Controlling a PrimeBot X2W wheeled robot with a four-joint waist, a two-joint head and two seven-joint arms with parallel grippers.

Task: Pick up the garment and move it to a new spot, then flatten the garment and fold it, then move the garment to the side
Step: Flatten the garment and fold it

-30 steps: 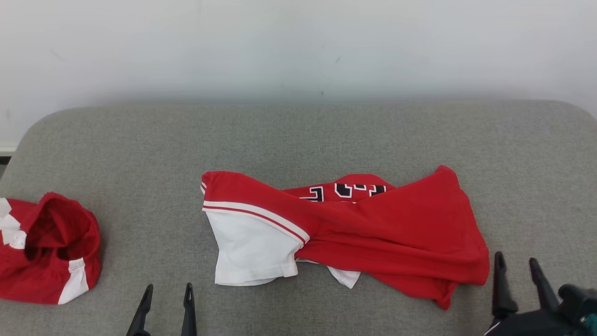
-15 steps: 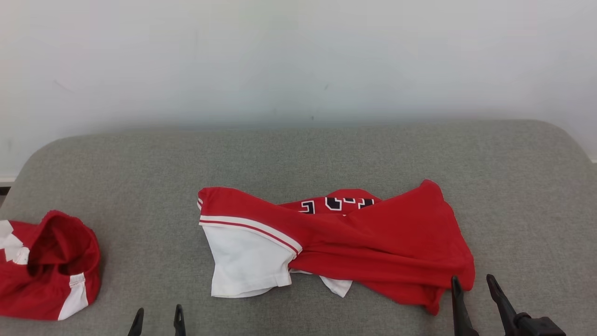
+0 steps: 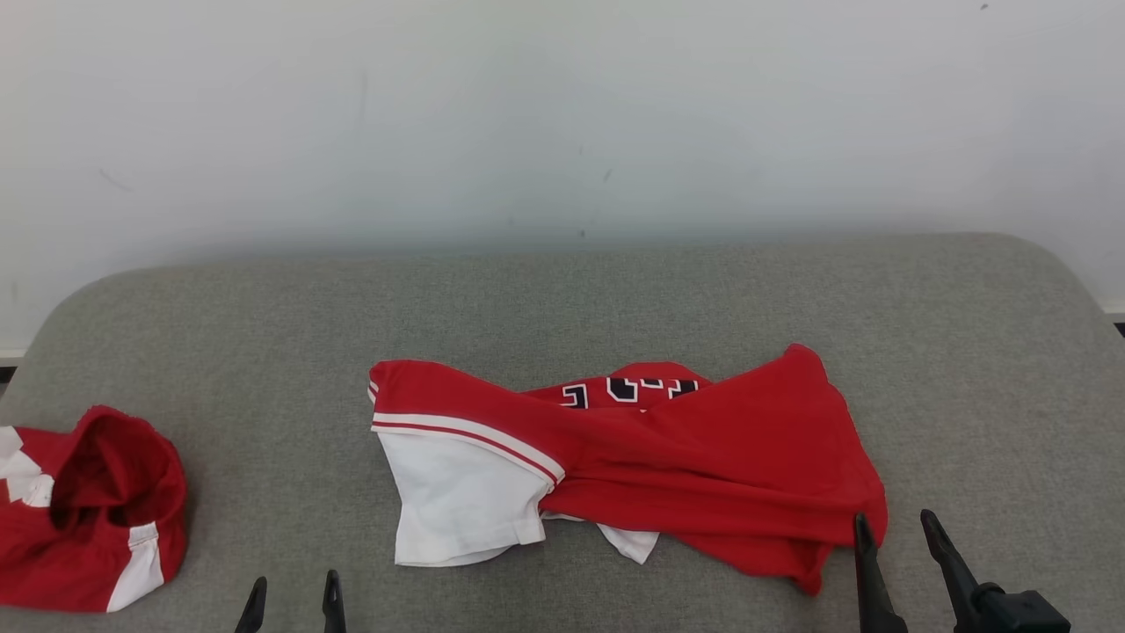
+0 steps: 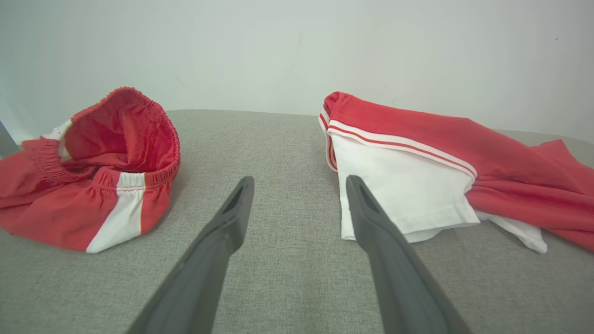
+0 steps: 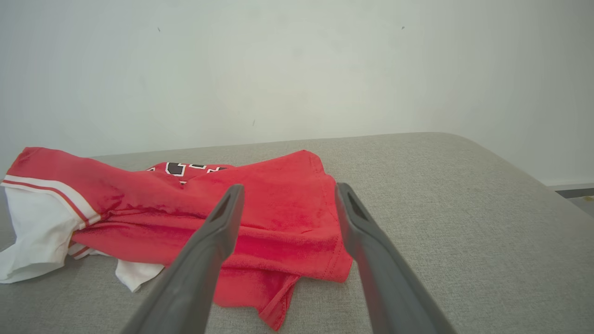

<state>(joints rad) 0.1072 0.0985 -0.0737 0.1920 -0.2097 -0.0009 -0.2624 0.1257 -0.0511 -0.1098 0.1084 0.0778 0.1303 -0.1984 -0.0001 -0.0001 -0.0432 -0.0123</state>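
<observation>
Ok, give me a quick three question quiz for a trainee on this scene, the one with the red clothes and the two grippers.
1. True or false: the right gripper is clamped on the red shirt.
2. Multiple choice: where do the red shorts lie on the grey surface? A) at the far left of the head view, apart from the shirt. B) on top of the shirt. C) between the right gripper's fingers.
3. Fill in: the shirt sleeve nearest the left gripper is ___ in colour.

Key: 1 false, both grippers are open and hold nothing. 2 A. 3 white.
</observation>
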